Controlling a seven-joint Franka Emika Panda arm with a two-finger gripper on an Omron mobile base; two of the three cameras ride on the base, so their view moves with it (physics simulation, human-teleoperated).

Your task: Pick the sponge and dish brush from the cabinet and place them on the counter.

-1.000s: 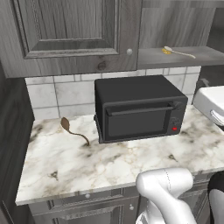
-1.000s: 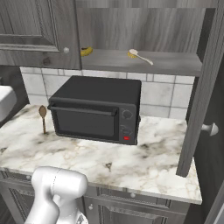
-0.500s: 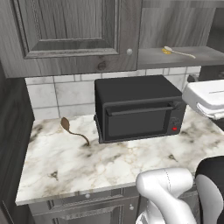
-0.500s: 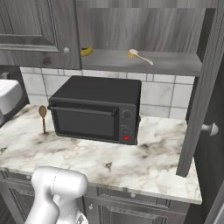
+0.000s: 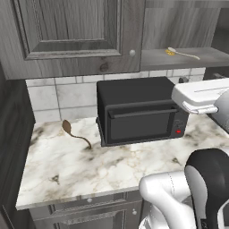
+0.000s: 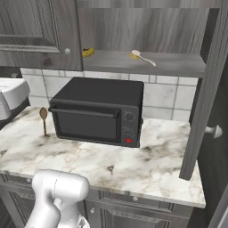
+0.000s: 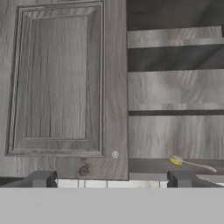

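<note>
The dish brush, a thin white stick with a small yellow head, lies on the grey shelf of the open cabinet above the microwave. It also lies on that shelf in the left base view and low right in the hand view. My gripper is open, holds nothing, and faces the cabinet's shut left door from some way off. The dish brush sits above its right fingertip. The sponge is out of view. The white marble counter spreads below.
A black microwave stands at the back of the counter under the shelf. A brown spoon lies left of it. A yellow banana rests at the shelf's left end. The cabinet's right door stands open, edge-on.
My arm's white end has swung a little further into both base views, toward the microwave. Nothing on the shelf or counter has moved.
</note>
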